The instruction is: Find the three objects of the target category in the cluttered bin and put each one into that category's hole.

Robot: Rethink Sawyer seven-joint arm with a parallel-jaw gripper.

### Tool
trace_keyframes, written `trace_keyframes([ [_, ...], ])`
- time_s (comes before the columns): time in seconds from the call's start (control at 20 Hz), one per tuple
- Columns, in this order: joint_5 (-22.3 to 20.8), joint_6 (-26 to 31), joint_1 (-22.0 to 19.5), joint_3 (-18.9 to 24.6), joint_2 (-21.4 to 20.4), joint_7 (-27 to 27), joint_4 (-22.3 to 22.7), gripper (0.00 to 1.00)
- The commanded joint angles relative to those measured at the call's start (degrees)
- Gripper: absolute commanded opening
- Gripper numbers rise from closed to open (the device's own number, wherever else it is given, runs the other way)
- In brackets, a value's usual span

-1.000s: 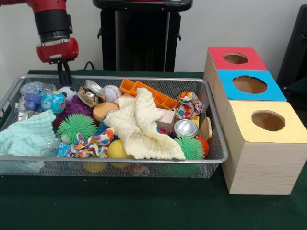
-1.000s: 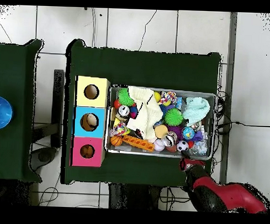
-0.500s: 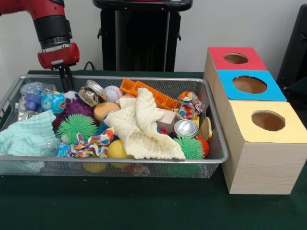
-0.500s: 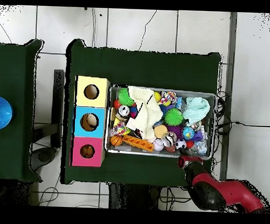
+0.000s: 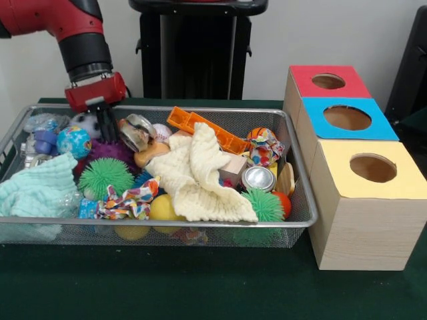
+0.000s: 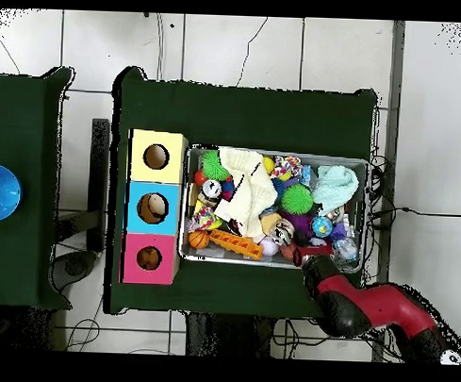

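Note:
The wire mesh bin (image 5: 200, 109) is full of mixed clutter and also shows in the overhead view (image 6: 189, 256). My gripper (image 5: 107, 132) reaches down into its far left part, between a black-and-white ball (image 5: 85, 121) and a shiny metal piece (image 5: 135, 131), just above a purple spiky ball (image 5: 110, 151). It looks open and holds nothing. In the overhead view the gripper (image 6: 304, 249) is at the bin's lower right. No soft animal toy shows clearly. An orange rounded thing (image 5: 148, 154) lies half under a cream cloth (image 5: 193, 175). The red box's hole (image 5: 328, 81) (image 6: 149, 258) is far off.
Blue-topped (image 5: 347, 118) and yellow-topped (image 5: 372, 167) boxes stand beside the red one. The bin also holds green spiky balls (image 5: 107, 175), a mint cloth (image 5: 37, 189), an orange block (image 5: 203, 128), a metal can (image 5: 258, 178) and patterned cloth scraps (image 5: 130, 202).
My arm has come from behind the bin's far rim down into the bin, moving right in the front view. The metal piece and the orange thing have shifted a little.

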Motion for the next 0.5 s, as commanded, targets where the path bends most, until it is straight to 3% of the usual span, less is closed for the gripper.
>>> trace_keyframes([
  [0.05, -3.1, 6.3, 4.0, -0.4, 3.9, -10.4, -13.4, 0.0],
  [0.5, -2.3, 6.5, 3.9, 1.1, 6.6, -12.5, -15.5, 0.0],
])
